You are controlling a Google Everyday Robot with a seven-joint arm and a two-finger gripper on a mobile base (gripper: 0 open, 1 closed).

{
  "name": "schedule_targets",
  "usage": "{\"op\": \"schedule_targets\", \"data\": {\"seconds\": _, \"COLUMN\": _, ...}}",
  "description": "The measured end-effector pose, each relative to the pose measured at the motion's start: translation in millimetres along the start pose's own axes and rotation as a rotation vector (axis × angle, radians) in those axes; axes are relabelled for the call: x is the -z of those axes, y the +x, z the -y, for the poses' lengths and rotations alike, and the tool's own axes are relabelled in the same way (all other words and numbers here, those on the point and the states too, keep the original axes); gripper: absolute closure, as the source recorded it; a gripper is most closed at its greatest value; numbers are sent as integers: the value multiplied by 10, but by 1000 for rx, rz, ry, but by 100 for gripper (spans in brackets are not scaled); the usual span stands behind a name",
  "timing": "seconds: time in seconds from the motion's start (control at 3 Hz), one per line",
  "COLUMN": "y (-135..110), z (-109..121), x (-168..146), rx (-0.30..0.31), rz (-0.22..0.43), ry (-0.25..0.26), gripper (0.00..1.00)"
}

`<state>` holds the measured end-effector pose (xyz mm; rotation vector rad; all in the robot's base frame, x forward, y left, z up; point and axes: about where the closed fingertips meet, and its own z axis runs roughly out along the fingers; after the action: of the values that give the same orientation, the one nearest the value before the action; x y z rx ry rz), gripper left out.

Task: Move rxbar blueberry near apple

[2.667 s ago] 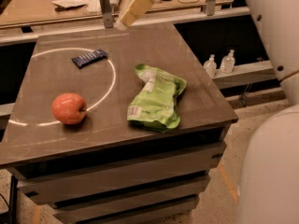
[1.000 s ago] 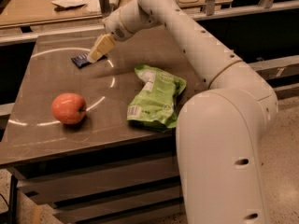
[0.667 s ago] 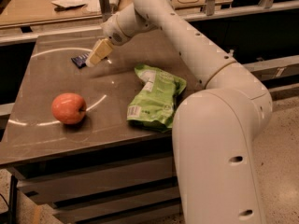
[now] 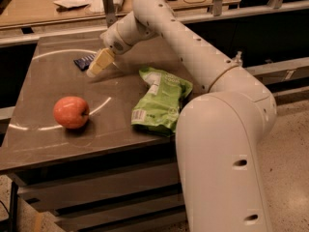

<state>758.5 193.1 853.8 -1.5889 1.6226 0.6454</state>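
The rxbar blueberry (image 4: 84, 61), a small dark navy bar, lies flat at the far left of the table, partly covered by my gripper. My gripper (image 4: 98, 65) reaches down from the right and its cream-coloured tip sits right at the bar's near right end. The apple (image 4: 71, 112), round and red-orange, rests near the table's front left, well in front of the bar.
A large light-green snack bag (image 4: 160, 98) lies right of centre on the brown table (image 4: 116, 134). My white arm spans the right side above the bag. A white arc is reflected on the tabletop. A cluttered bench stands behind.
My arm came in from the back and lowered the gripper onto the bar's right end; in the last second it dropped slightly lower. The bar, apple and bag have not moved.
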Motion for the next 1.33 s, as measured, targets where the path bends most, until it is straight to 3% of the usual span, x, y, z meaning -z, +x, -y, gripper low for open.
{"op": "schedule_targets", "data": {"seconds": 0.67, "y": 88, "z": -106, "x": -67, "rx": -21, "rz": -6, "ry": -19, "gripper": 41}}
{"op": "schedule_targets", "data": {"seconds": 1.33, "y": 156, "z": -134, "x": -70, "rx": -32, "rz": -52, "ry": -7, "gripper": 88}}
